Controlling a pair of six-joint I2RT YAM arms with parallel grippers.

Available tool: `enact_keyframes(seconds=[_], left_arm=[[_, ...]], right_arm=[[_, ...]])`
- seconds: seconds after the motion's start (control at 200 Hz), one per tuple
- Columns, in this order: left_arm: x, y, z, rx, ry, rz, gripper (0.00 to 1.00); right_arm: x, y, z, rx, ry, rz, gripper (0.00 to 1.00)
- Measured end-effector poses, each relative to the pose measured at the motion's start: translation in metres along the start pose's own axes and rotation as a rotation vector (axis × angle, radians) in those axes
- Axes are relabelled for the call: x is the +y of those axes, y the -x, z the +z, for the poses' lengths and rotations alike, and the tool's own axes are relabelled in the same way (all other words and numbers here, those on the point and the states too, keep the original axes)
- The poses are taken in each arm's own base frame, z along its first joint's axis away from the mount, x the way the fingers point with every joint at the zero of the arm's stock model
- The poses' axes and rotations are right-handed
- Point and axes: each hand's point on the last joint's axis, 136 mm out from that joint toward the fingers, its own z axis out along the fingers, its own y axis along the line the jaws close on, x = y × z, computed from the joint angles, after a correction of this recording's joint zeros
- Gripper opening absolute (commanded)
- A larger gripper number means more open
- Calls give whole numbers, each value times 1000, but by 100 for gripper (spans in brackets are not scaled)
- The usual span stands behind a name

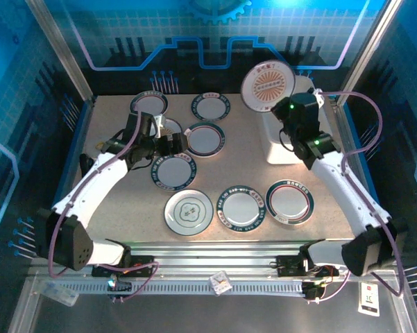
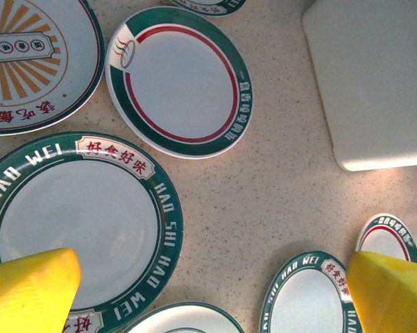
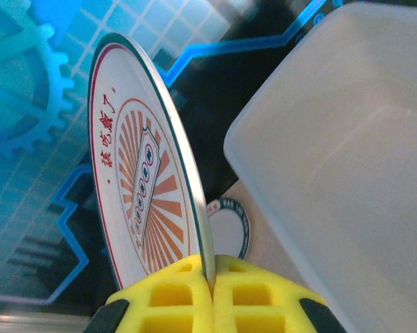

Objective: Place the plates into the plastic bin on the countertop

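My right gripper (image 1: 283,104) (image 3: 211,284) is shut on the rim of an orange sunburst plate (image 1: 267,84) (image 3: 142,173). It holds the plate on edge in the air by the far end of the white plastic bin (image 1: 283,147) (image 3: 347,139). My left gripper (image 1: 175,144) (image 2: 208,298) hangs open over bare countertop (image 2: 264,194), with nothing between its yellow fingers (image 2: 28,291). Several green-rimmed plates lie flat around it: one lettered HAO SHI HAO WEI (image 2: 76,222) (image 1: 173,170) and one with a red ring (image 2: 177,80) (image 1: 205,139). Another sunburst plate (image 2: 28,62) lies partly under the left arm.
More plates lie on the countertop at the far left (image 1: 149,104), far middle (image 1: 210,107) and along the near side (image 1: 189,211) (image 1: 240,206) (image 1: 289,202). A blue frame (image 1: 80,149) edges the surface. The right arm reaches over the bin.
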Motion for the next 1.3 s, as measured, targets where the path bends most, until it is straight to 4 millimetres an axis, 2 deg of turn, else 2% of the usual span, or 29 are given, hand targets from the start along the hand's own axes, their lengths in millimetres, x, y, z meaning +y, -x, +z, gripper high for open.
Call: enact_keyframes(seconds=[0.135, 0.23, 0.355, 0.47, 0.745, 0.971, 1.106, 1.301], left_arm=[[0, 3, 10, 19, 1, -3, 99], [-3, 7, 13, 24, -8, -3, 99], [-4, 10, 18, 31, -12, 10, 99], [-4, 12, 21, 39, -8, 13, 99], [0, 9, 32, 67, 6, 6, 99], [-1, 11, 33, 73, 9, 4, 99], [0, 11, 33, 80, 13, 2, 99], [1, 9, 35, 88, 16, -1, 99]], right_arm=[[-17, 19, 29, -38, -64, 17, 0], [-36, 28, 46, -55, -115, 37, 0], [-61, 34, 60, -69, -178, 71, 0], [-76, 33, 70, -69, -214, 81, 0], [-111, 5, 98, -18, -309, 83, 0], [-142, -33, 124, 86, -375, 82, 0], [-147, -55, 135, 183, -356, 92, 0], [-138, -84, 140, 326, -282, 103, 0]])
